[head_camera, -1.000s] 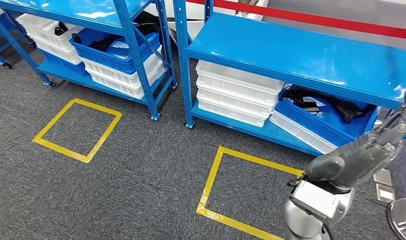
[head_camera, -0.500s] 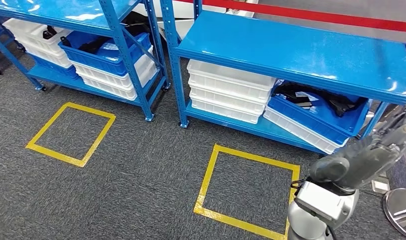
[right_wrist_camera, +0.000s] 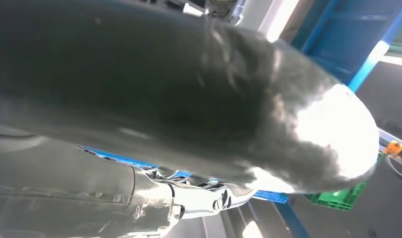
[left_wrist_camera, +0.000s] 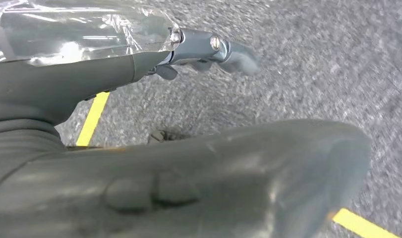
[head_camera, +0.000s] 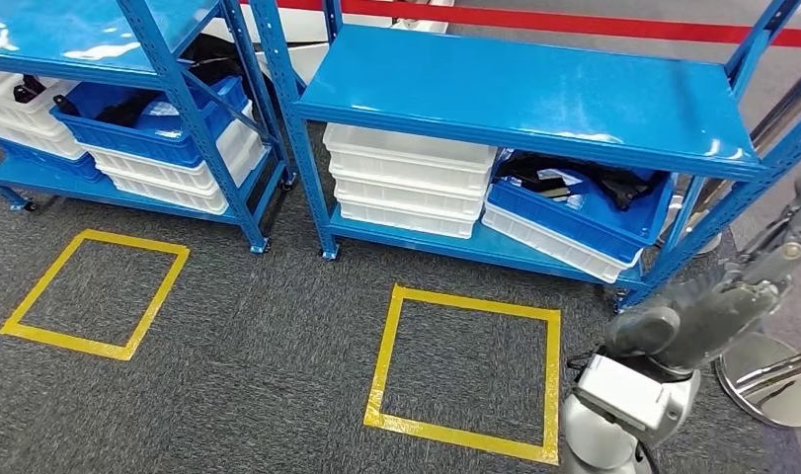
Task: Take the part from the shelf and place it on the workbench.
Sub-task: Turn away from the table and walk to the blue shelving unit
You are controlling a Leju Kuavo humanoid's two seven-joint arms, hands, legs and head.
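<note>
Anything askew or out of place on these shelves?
One thing: the blue bin on the lower level of the nearer shelf sits tilted on a white tray, corner jutting toward the aisle, dark parts heaped inside. The white bin stack beside it is squared up.

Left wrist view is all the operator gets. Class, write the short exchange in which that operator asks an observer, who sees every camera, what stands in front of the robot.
Operator: I see grey carpet and yellow tape. Where is the shelf?
Observer: A blue shelf stands ahead, just beyond a yellow tape square on the floor.
Operator: Any parts on it?
Observer: Its lower level holds a tilted blue bin with black parts in it, beside stacked white bins.
Operator: And the other hand?
Observer: The right hand points upward near the shelf's right end, with nothing in it that I can see.
</note>
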